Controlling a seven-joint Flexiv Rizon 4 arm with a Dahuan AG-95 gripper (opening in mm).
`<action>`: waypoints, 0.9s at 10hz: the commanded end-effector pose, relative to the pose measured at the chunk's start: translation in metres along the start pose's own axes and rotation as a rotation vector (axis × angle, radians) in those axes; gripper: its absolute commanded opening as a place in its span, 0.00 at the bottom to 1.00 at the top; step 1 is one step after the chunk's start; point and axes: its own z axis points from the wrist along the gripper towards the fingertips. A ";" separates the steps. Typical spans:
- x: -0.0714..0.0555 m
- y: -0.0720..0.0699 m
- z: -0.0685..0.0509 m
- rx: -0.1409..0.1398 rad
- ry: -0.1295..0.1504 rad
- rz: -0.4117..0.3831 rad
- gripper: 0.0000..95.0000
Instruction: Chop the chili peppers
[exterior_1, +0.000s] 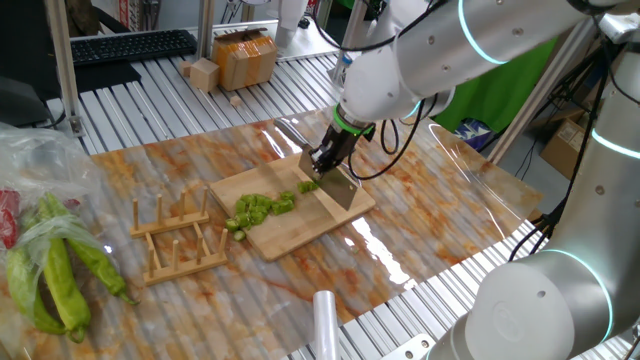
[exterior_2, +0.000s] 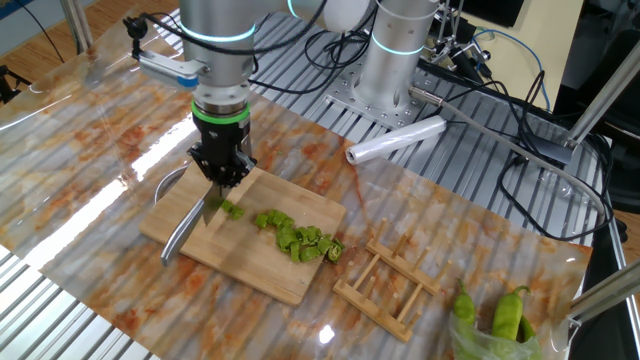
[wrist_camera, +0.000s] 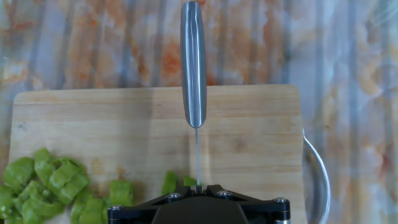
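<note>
Currently:
Grip: my gripper (exterior_2: 221, 176) clamped on steel-handled knife (wrist_camera: 193, 65).
Risk: blade skids; light-green chili chunks (exterior_2: 298, 236) scatter off wooden board (exterior_2: 283, 278).

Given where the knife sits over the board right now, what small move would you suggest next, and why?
Probably lift the knife and shift it toward the cut chili pieces: the gripper has the blade down on the cutting board, chopped pieces piled beside it.

Green chili chunks (exterior_1: 262, 207) crowd the wooden cutting board's (exterior_2: 270, 272) middle; a slatted wooden rack (exterior_1: 178, 240) stands beside it.
</note>
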 end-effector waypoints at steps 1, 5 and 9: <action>0.002 0.003 0.015 -0.004 -0.018 0.014 0.00; 0.001 0.005 0.015 -0.012 -0.019 0.021 0.00; -0.002 0.006 0.004 0.023 0.015 0.015 0.00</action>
